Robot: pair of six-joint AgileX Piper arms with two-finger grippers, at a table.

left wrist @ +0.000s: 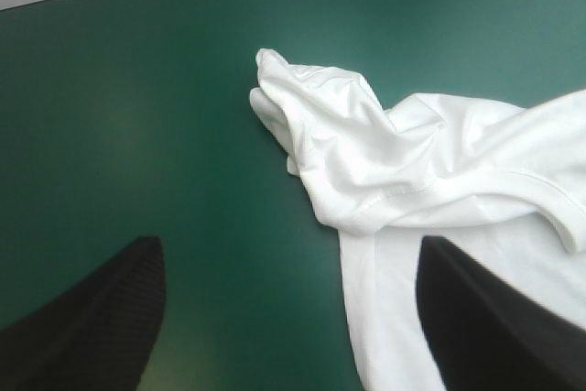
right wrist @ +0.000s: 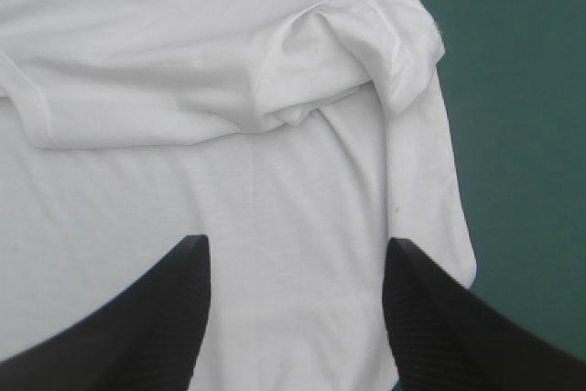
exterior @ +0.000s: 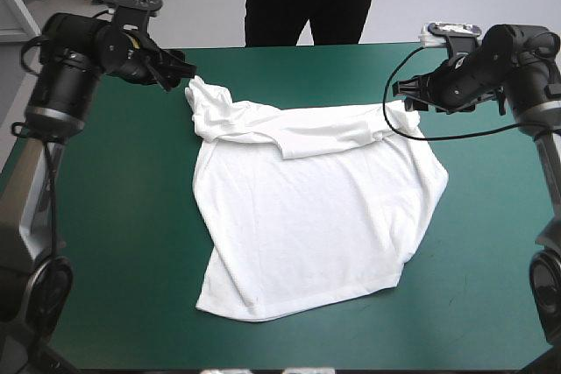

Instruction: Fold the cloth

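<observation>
Fabric looks light, limp and quick to bunch: the white T-shirt lies mostly flat mid-table on the teal-green cover, its far edge turned over. The left gripper and right gripper hover spread open at its far corners; the crumpled sleeve near each likely gives the surest pinch.

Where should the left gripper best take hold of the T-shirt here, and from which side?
Probably the bunched sleeve at the T-shirt's far left corner. It rises in a crumpled peak while the rest lies flat, offering a ridge to pinch. Come from the table's far left side, where the open left gripper hovers beside it.
</observation>
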